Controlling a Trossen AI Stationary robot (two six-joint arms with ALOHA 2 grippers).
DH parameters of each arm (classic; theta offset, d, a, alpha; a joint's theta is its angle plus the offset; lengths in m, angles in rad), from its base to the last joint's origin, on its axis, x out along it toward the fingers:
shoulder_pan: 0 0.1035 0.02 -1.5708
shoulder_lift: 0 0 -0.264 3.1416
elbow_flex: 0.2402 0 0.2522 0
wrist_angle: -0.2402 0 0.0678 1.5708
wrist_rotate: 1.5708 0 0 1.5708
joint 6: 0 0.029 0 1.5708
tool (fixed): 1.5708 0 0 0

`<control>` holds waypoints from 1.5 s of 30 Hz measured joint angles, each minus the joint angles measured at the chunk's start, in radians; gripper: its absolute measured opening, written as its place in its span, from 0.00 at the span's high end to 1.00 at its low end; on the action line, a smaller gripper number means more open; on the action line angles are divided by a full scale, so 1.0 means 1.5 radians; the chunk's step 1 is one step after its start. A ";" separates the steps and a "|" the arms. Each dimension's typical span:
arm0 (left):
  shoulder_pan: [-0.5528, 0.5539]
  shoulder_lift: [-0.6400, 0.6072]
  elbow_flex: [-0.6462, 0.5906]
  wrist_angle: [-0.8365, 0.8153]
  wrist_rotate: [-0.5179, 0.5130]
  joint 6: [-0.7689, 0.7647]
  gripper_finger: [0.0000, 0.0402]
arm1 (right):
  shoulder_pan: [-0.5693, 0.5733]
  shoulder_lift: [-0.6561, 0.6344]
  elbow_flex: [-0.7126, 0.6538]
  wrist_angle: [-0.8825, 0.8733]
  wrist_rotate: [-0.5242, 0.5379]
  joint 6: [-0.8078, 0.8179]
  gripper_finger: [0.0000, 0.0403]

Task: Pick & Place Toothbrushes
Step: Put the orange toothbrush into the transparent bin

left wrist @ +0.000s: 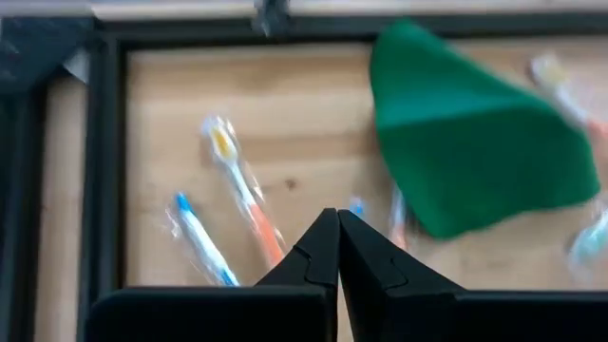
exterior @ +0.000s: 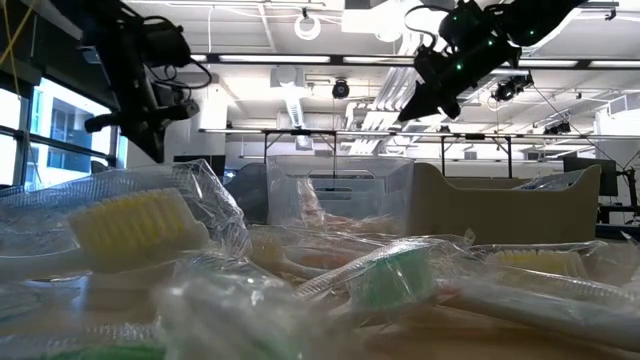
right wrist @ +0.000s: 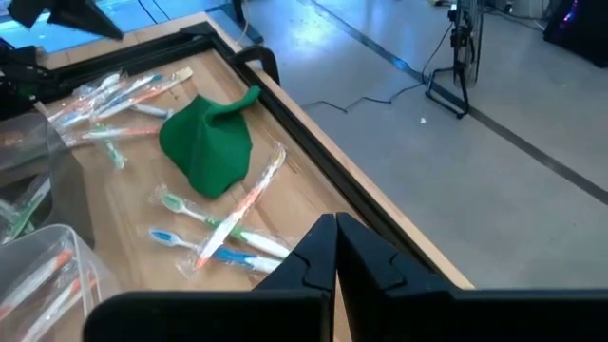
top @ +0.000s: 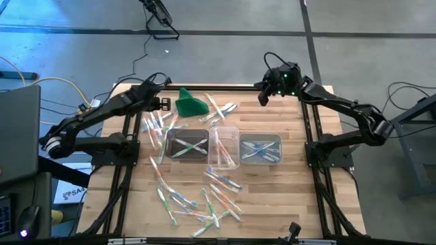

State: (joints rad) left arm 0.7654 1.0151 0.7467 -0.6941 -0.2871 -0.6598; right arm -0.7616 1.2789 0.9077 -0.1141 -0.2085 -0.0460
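Holding crossed toothbrushes: two tubs.

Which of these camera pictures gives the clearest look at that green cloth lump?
The right wrist view: the green cloth lump shows whole and crisp on the wood, among wrapped toothbrushes. The left wrist view shows it larger but blurred. The high view shows it whole but small, near the table's far edge. In the low view I cannot make it out.

Three tubs in row mid-surface. One green cloth near far edge. Toothbrushes: dozens, too many to count exactly, scattered loose and inside tubs. Two robot arms.
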 joint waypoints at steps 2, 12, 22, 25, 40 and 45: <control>0.000 0.036 0.024 -0.019 0.021 0.000 1.00 | 0.000 0.000 0.000 0.003 0.000 0.000 1.00; 0.009 0.165 0.045 -0.005 0.003 0.001 1.00 | 0.000 0.000 0.000 0.004 0.001 -0.002 1.00; 0.009 0.211 0.045 -0.008 -0.069 -0.063 0.75 | 0.000 0.000 0.000 -0.001 -0.002 -0.002 1.00; 0.010 0.218 0.041 -0.015 -0.089 -0.103 0.65 | 0.000 0.000 0.000 -0.002 -0.002 -0.002 1.00; 0.093 0.252 -0.007 0.097 -0.007 -0.048 0.63 | 0.000 0.001 0.000 -0.008 -0.001 -0.002 1.00; 0.102 0.258 -0.007 0.101 0.002 -0.047 0.63 | 0.000 0.001 0.000 -0.014 0.000 -0.005 1.00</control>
State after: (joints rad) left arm 0.9180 1.4018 0.7361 -0.5422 -0.2840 -0.7308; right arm -0.7612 1.2797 0.9077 -0.1347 -0.2089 -0.0542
